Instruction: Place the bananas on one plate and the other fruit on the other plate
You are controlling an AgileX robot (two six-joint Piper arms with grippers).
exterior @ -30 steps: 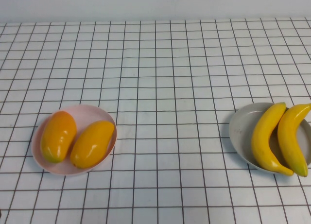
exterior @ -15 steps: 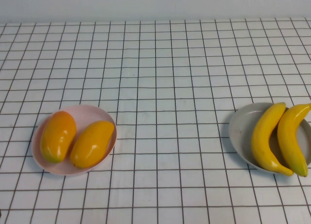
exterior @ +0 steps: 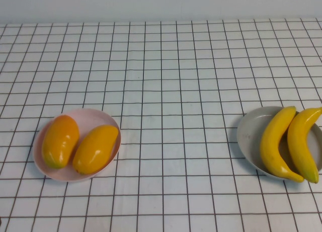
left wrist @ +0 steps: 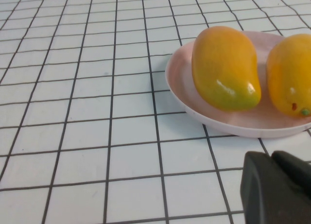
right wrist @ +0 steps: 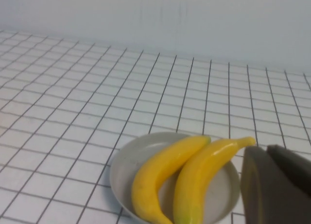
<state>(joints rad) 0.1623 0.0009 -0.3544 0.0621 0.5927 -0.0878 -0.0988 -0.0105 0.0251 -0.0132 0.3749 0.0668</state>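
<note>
Glossy yellow plastic marks the 2 bananas (exterior: 289,144), long curved shapes with greenish tips, lying side by side and close together on the grey plate (exterior: 249,134) at the near right of the table (exterior: 166,81). That plate is round and shallow with a raised rim, matte and smooth; the bananas' far tips reach out over its far rim, and the right banana runs close to the right edge of the high view. From the right wrist view the same bananas (right wrist: 187,178) fill most of the grey plate (right wrist: 124,168), their skins catching soft highlights.

At the near left sits the pink plate (exterior: 98,116), pale, round and shallow with a raised rim. It carries the 2 mangoes (exterior: 78,144), plump glossy orange-yellow ovals, shorter and fatter than the bananas, lying next to each other and angled alike. In the left wrist view the mangoes (left wrist: 226,68) show a greenish tinge at their near ends and bright specular spots, resting on the pink plate (left wrist: 182,95).

The table is covered in a white cloth printed with a thin black grid, slightly wavy in places.

The left claw (left wrist: 277,190) appears only as a dark matte block in its wrist view, just beside the pink plate's near rim; it is closed. The right claw (right wrist: 277,185) is likewise a dark block next to the grey plate, also closed.
</note>
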